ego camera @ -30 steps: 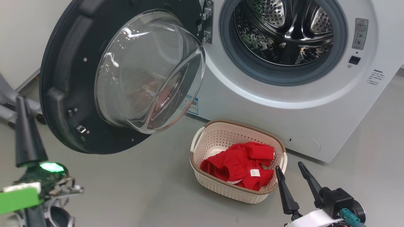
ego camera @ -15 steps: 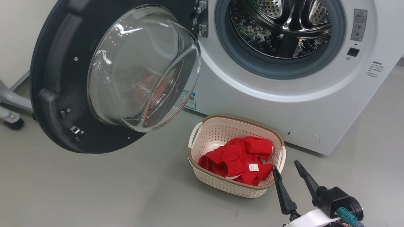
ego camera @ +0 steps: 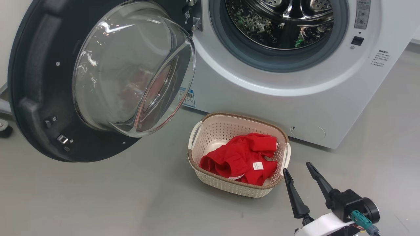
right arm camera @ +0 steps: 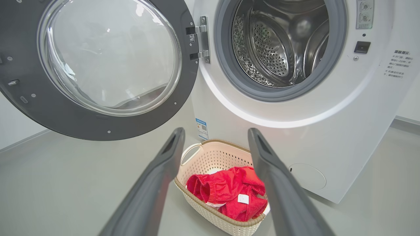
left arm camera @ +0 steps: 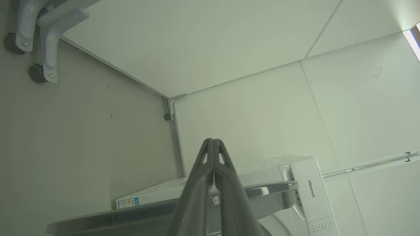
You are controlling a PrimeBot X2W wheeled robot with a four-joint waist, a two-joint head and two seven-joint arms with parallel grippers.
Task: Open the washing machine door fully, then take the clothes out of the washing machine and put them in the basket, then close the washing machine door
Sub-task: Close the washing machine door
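Red fabric clothes (ego camera: pixel 241 159) in cream perforated basket (ego camera: pixel 229 115), floor beside white washing machine (ego camera: pixel 262 98). Round black-rimmed door (ego camera: pixel 29 85) open: push outer rim steadily till latched. Right gripper (ego camera: pixel 297 167) spread wide, empty; left gripper (left arm camera: pixel 213 141) pinched closed.

"Hisense" on the washing machine (left arm camera: pixel 311 193)

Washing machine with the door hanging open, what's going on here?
Laundry unloading, nearly done. The washing machine door stands wide open, and the red clothes lie in the basket on the floor in front. The right gripper hovers open beside the basket, holding nothing; the left gripper is shut and empty. Closing the door is what remains.
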